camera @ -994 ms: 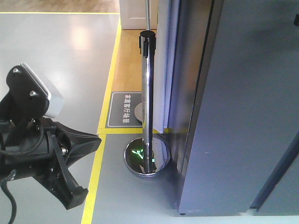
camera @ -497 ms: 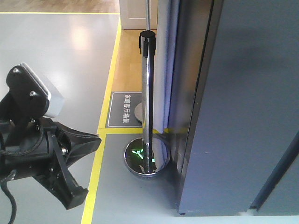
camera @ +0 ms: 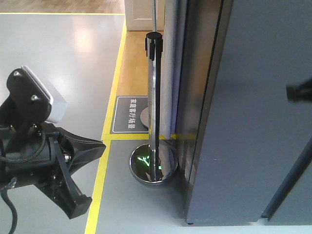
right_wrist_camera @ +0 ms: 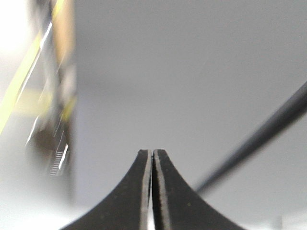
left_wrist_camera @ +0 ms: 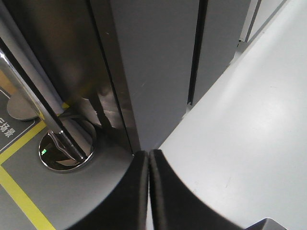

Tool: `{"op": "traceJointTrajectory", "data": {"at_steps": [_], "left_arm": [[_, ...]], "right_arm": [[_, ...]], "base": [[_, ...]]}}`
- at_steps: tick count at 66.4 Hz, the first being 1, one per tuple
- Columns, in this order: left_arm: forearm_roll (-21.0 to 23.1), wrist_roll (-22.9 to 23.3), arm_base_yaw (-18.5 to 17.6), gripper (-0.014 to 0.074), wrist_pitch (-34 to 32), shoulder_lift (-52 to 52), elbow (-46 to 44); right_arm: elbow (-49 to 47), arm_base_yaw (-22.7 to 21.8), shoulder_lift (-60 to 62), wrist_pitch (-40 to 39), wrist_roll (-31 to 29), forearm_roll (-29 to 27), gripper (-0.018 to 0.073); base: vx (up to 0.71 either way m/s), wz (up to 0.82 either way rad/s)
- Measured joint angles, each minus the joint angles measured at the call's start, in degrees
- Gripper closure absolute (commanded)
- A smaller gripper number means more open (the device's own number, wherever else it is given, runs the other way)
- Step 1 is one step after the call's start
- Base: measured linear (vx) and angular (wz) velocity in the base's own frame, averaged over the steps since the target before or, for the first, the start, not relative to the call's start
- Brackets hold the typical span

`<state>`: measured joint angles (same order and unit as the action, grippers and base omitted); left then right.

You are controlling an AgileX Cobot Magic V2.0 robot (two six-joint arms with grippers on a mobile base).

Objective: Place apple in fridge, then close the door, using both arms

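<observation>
The dark grey fridge (camera: 253,122) fills the right of the front view, and its door (camera: 265,73) lies flush with the front. No apple shows in any view. My left arm (camera: 48,161) hangs at the lower left, away from the fridge. Its gripper (left_wrist_camera: 148,154) is shut and empty, pointing at the fridge's bottom corner (left_wrist_camera: 144,139) above the floor. A black tip of my right gripper (camera: 298,91) pokes in at the right edge, in front of the door. In the right wrist view, that gripper (right_wrist_camera: 152,152) is shut on nothing, facing a blurred plain grey surface.
A chrome barrier post (camera: 153,97) on a round mirrored base (camera: 152,168) stands just left of the fridge. Yellow floor tape (camera: 111,107) runs beside it, with a dark floor sign (camera: 130,114) behind. Grey floor (left_wrist_camera: 249,143) lies in front of the fridge.
The right gripper's black tip has come into the front view at the right edge. The left arm has not moved.
</observation>
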<state>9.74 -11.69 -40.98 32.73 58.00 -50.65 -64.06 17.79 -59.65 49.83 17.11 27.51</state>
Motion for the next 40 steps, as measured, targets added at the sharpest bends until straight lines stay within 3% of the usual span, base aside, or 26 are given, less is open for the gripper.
{"op": "traceJointTrajectory", "data": {"at_steps": [11,24,40], "left_arm": [[0.00,0.00,0.00,0.0602,0.00,0.00,0.00],[0.00,0.00,0.00,0.0602,0.00,0.00,0.00],[0.00,0.00,0.00,0.0602,0.00,0.00,0.00]], "right_arm": [[0.00,0.25,3.01,5.73,-9.49,-11.28,0.0561],[0.09,0.25,9.68,6.48,-15.74,-21.77,0.0561],[7.98,0.25,20.91,2.67,-17.70,-24.71,0.0561]], "base": [[0.00,0.00],[0.00,0.00],[0.00,0.00]]}}
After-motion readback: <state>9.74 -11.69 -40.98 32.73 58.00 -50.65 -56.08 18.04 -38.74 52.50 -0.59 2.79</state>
